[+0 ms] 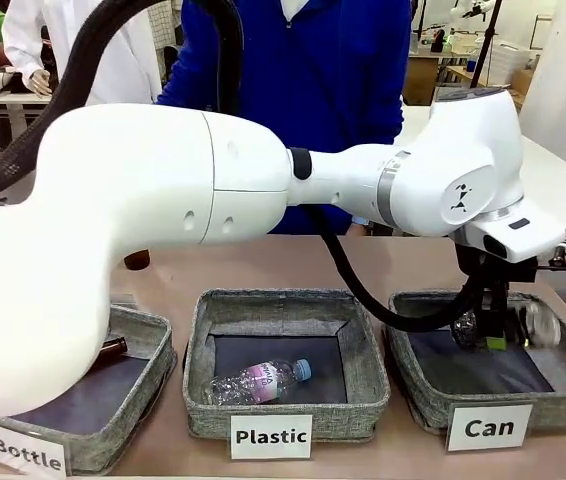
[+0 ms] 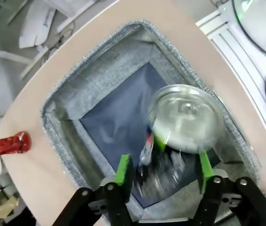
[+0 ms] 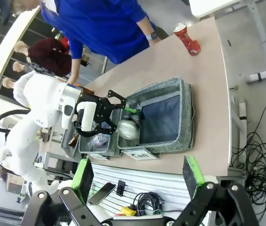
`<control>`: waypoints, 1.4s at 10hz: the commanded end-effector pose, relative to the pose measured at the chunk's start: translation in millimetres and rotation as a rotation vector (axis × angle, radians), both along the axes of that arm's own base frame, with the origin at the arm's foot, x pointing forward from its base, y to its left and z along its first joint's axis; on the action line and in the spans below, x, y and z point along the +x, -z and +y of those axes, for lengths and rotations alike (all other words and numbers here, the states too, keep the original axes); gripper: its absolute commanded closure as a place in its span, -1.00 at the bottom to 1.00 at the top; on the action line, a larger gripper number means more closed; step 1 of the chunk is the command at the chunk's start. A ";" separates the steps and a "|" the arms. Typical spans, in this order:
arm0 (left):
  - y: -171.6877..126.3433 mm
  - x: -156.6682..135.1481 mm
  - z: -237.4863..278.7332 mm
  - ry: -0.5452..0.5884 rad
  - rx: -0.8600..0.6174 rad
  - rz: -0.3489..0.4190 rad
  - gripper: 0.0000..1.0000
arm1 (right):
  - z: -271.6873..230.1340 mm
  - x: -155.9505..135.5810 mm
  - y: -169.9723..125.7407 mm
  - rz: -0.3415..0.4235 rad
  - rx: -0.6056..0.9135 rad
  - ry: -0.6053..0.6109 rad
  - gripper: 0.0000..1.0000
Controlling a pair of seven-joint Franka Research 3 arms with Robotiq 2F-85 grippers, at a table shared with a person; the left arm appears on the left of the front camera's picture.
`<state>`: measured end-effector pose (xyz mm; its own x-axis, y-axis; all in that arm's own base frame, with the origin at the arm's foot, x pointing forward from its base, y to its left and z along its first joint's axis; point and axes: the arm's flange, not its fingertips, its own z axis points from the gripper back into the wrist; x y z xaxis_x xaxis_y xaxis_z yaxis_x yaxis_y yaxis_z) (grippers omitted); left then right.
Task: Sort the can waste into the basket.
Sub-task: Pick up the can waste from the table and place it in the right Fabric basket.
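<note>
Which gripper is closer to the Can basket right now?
Left. The left gripper hangs just over the Can basket; the right gripper is held well back from it.

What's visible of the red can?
The red can is small, shiny metal with a silver end, its body crushed in at the middle. It rests on the bare tabletop, apart from the Can basket and past its far wall, touching nothing else. Upright or lying: upright.

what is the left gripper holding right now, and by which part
Probably nothing: the can sits blurred between the left gripper and its green pads, over the Can basket, with a gap at one pad, so it looks released.
</note>
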<state>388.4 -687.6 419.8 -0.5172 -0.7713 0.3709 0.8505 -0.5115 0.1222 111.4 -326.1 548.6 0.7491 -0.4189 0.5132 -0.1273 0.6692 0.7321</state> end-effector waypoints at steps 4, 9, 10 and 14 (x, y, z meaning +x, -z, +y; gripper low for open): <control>-31.4 -7.8 18.8 -0.055 0.000 0.056 -1.00 | -0.8 -11.4 -3.4 -0.006 0.014 0.029 -1.00; -102.3 -42.9 232.7 -0.286 -0.145 0.188 -1.00 | 14.4 7.6 -1.7 -0.020 0.047 0.002 -1.00; -114.5 -49.2 278.5 -0.358 -0.197 0.196 -1.00 | 29.8 14.6 -1.7 -0.012 0.066 -0.023 -1.00; -141.1 -81.5 444.4 -0.603 -0.428 0.197 -1.00 | 115.4 47.5 28.0 0.105 -0.066 -0.194 -1.00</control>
<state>338.6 -280.4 570.5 0.0380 -0.6647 0.7461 0.9983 0.0589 0.0015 162.8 -231.4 525.9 0.8467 -0.2559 0.4666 -0.2067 0.6499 0.7314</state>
